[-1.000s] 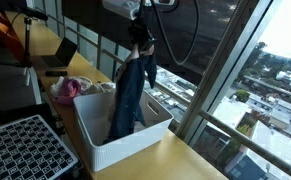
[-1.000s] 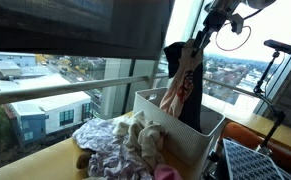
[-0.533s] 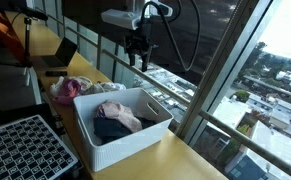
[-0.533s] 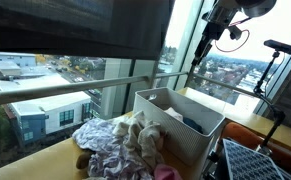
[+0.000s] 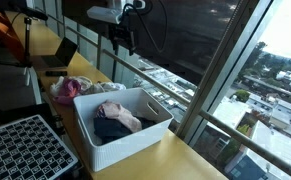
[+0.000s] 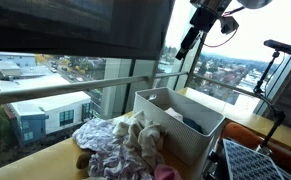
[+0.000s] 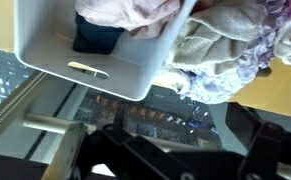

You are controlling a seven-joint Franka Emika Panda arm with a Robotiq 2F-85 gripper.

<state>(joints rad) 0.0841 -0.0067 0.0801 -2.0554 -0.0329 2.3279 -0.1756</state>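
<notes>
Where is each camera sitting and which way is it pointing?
Exterior view: by the black grid tray, facing the window; bin mid-frame, gripper above.
Exterior view: low behind the clothes pile, facing the bin; gripper at top.
Wrist view: looks down on bin and pile; dark fingers along the bottom.
All share the bin.

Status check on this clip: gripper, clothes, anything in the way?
Gripper open, empty, high over the white bin. Dark and pink clothes lie inside it. Clothes pile sits beside the bin, nothing blocking.

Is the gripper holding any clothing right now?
No, the gripper hangs empty with its jaws apart, well clear of the white bin, where the dark and pink clothes lie.
</notes>
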